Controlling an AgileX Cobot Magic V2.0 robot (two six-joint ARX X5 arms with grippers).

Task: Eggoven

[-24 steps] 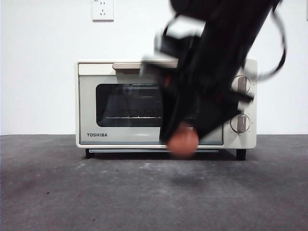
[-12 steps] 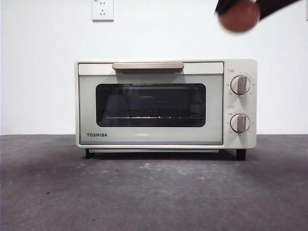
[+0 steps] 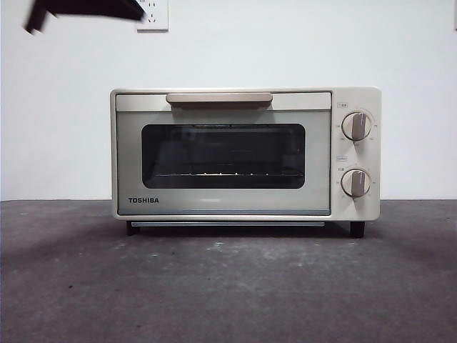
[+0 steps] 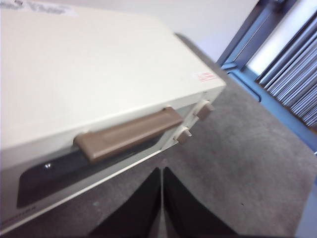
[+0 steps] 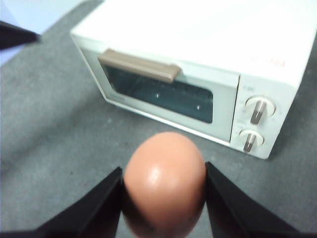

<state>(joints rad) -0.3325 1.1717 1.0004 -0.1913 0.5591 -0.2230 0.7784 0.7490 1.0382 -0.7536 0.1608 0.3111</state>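
Observation:
The cream TOSHIBA toaster oven [image 3: 228,203] stands on the dark table with its door shut. It also shows in the left wrist view [image 4: 99,64] and the right wrist view [image 5: 208,29]. My right gripper [image 5: 163,169] is shut on the orange-brown egg [image 5: 165,186], held high above the table in front of the oven and out of the front view. My left gripper [image 4: 162,171] is shut and empty, hovering above the oven's brown door handle [image 4: 129,134]. It shows as a black tip at the front view's top left [image 3: 86,8].
Two knobs [image 3: 356,126] [image 3: 355,183] sit on the oven's right side. A wall socket [image 3: 153,18] is behind it. Grey table surface [image 3: 228,286] stretches in front of the oven. A dark window frame [image 4: 247,34] lies beyond the table.
The right gripper lifted the egg from in front of the oven door up and out of the front view at the top right. A black arm tip has appeared at the top left.

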